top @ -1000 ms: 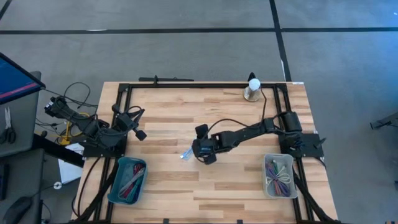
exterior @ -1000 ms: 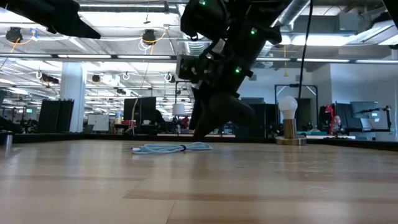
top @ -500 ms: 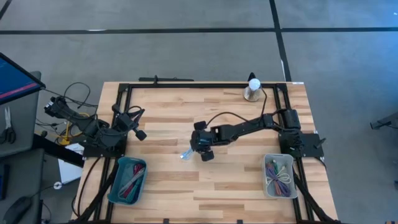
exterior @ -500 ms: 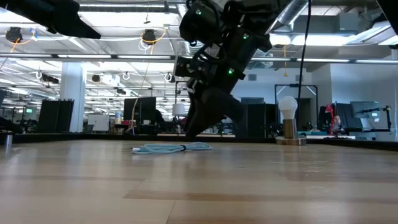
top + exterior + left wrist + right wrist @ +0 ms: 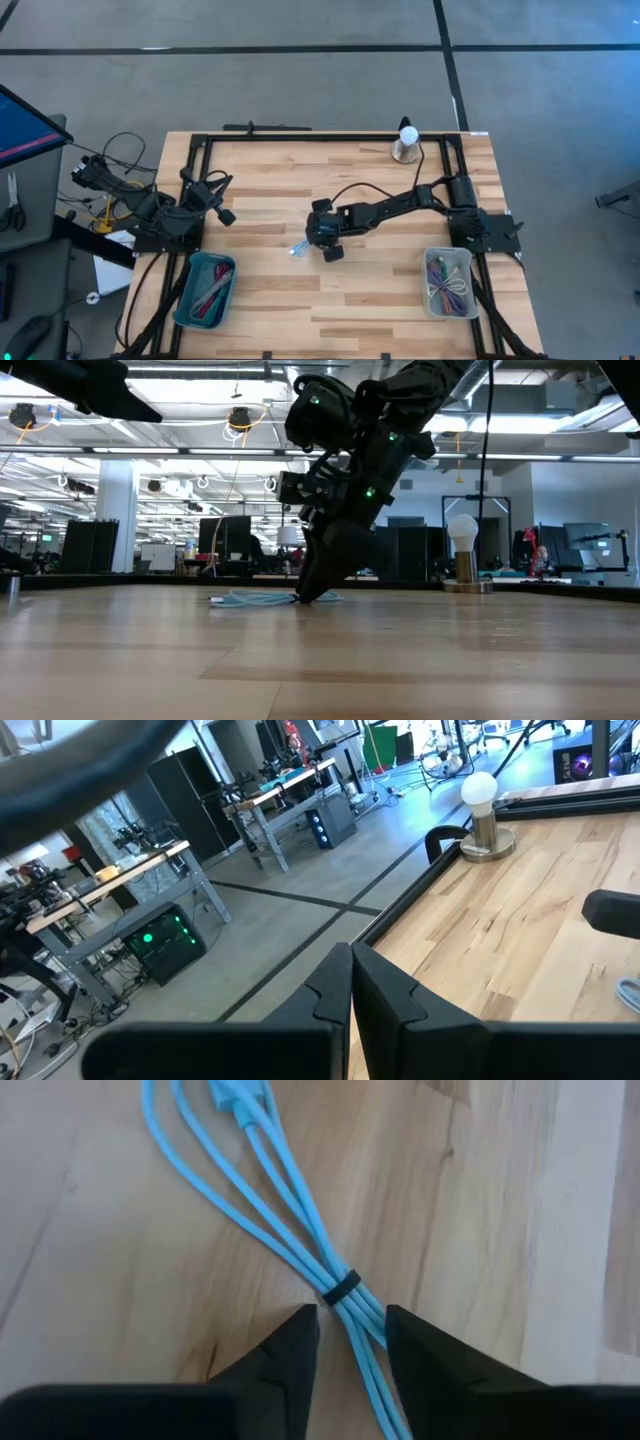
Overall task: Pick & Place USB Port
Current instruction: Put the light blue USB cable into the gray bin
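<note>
The right pincer (image 5: 350, 1342) stood low over the wooden bench (image 5: 270, 300), its two dark fingers (image 5: 290, 1342) part-way apart and straddling the light blue bundled USB cable (image 5: 290, 1245) just below the black tie band (image 5: 341, 1289). The strands passed between the jaws without being clamped; nothing was held. From the pincer the cable's long axis ran straight ahead, away from the wrist, so the jaws closed across it. In the low view the fingertips met the bench partway along the cable. The right arm was judged much the nearer. The left pincer (image 5: 350, 995) waited fully closed, well apart at the bench's left edge.
</note>
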